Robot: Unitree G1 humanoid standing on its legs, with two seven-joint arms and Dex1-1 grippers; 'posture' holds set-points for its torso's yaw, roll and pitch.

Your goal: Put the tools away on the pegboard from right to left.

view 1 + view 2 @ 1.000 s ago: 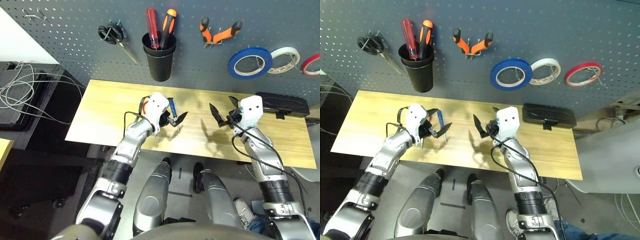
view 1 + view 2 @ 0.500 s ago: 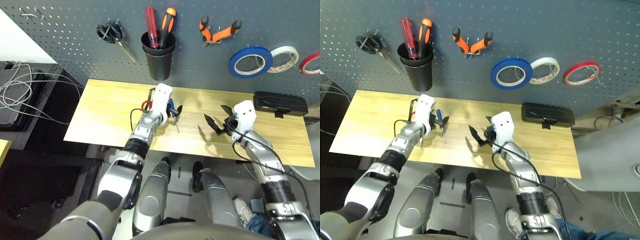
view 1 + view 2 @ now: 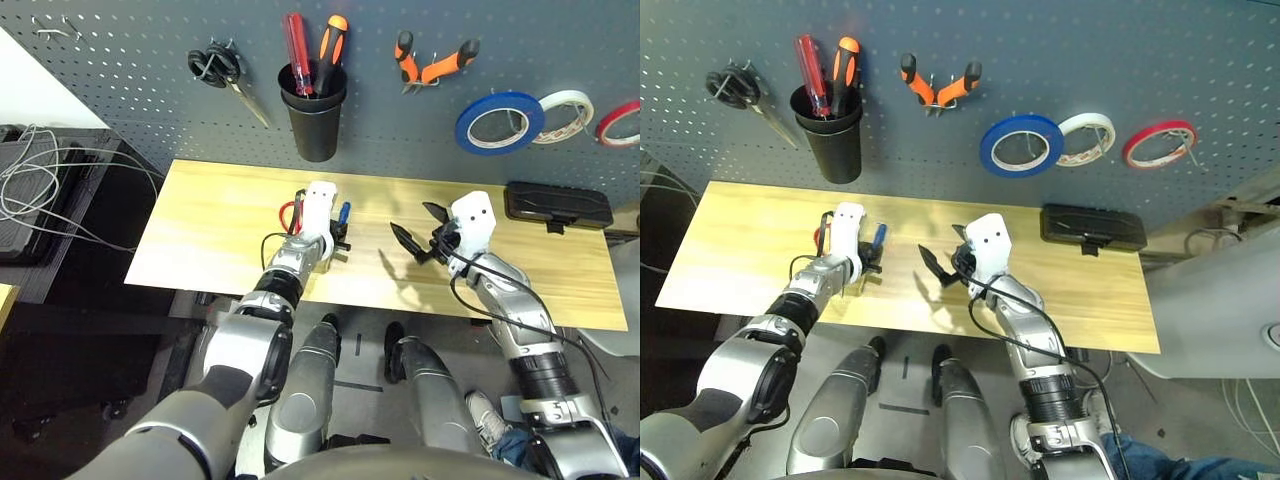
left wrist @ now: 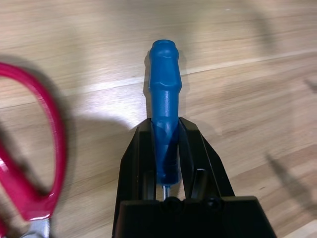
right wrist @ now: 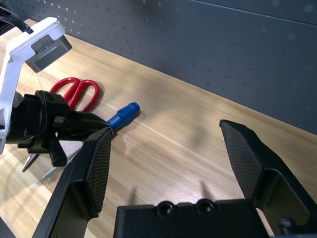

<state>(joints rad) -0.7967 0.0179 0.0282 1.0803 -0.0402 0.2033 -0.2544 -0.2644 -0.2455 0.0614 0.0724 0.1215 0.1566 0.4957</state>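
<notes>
The small blue-handled screwdriver [image 4: 165,94] lies on the wooden table [image 3: 220,225], and my left gripper [image 4: 166,144] is shut on its handle. Just left of it lie the red-handled scissors [image 3: 288,214], whose red loop [image 4: 34,163] lies beside the fingers. My right gripper [image 3: 418,232] hovers open over the table's middle, a short way right of the screwdriver [image 5: 124,115], with nothing between its fingers. On the pegboard [image 3: 150,110] hang the blue tape ring [image 3: 500,123] and the orange-and-black pliers [image 3: 433,63].
A black cup [image 3: 314,118] on the board holds a red-handled and an orange-handled screwdriver. Black-handled scissors [image 3: 224,76] hang to its left. White tape [image 3: 566,115] and red tape [image 3: 620,123] hang at the far right. A black case [image 3: 558,205] lies at the table's back right.
My left gripper has come down over the blue screwdriver and shut on its handle. The right gripper has drifted left, still open.
</notes>
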